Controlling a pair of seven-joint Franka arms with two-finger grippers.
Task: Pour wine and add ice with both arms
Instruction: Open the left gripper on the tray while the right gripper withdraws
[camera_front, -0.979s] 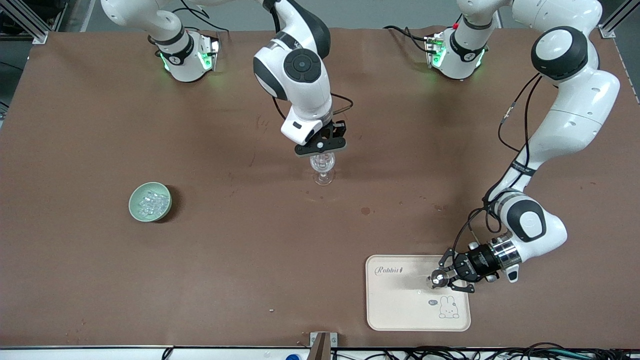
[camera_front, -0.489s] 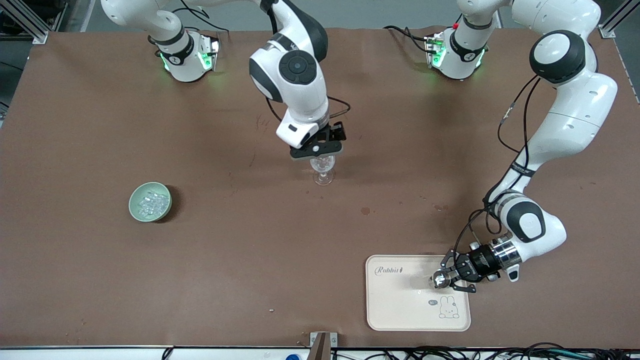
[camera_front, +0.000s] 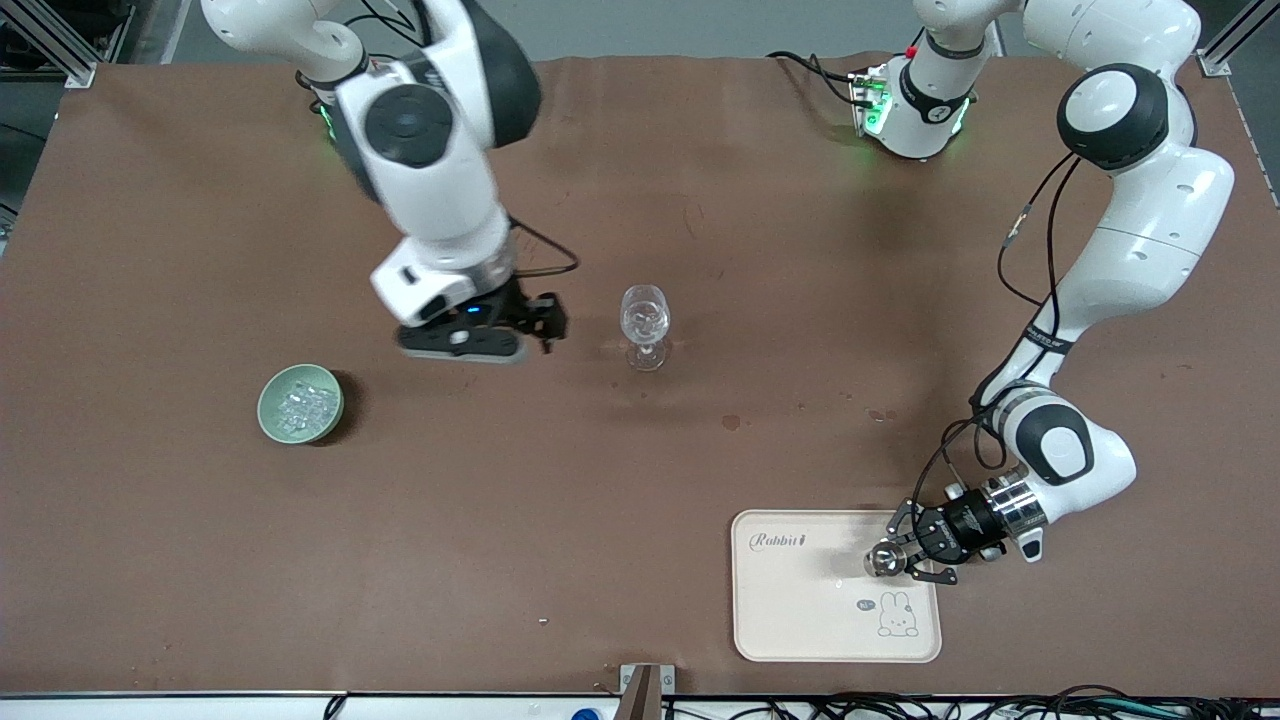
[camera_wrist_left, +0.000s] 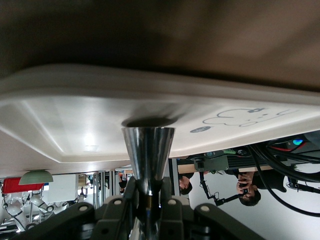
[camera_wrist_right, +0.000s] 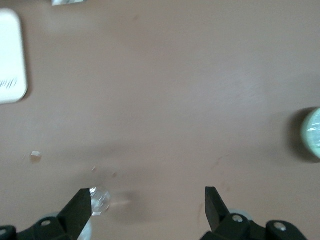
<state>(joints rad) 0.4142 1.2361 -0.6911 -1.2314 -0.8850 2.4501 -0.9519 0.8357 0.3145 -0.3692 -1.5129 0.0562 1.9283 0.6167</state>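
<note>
Brown paper covers the whole table (camera_front: 640, 480), and I'm working both ends of it at once. My right gripper (camera_front: 470, 345) hangs over bare table between the pale green bowl of small clear ice cubes (camera_front: 300, 403) and the clear stemmed wine glass (camera_front: 645, 340), fingers spread wide and holding nothing. The glass stands upright near the middle of the table; something glassy sits in its bowl, but I can't tell ice from wine there. Down at my left arm's end, my left gripper (camera_front: 897, 560) lies low over the cream rectangular tray with a rabbit drawing (camera_front: 800, 620), fingers pressed tight around a small shiny metal cone-shaped cup (camera_wrist_left: 148, 150) whose mouth sits against the tray. I judge that cup light, stiff and slick, so a firm pinch at its narrow waist suits it. The ice looks slippery and tiny, best nipped one cube at a time between my fingertips, squarely on flat faces. The glass is fragile and top-heavy: the stem is the safe hold.
</note>
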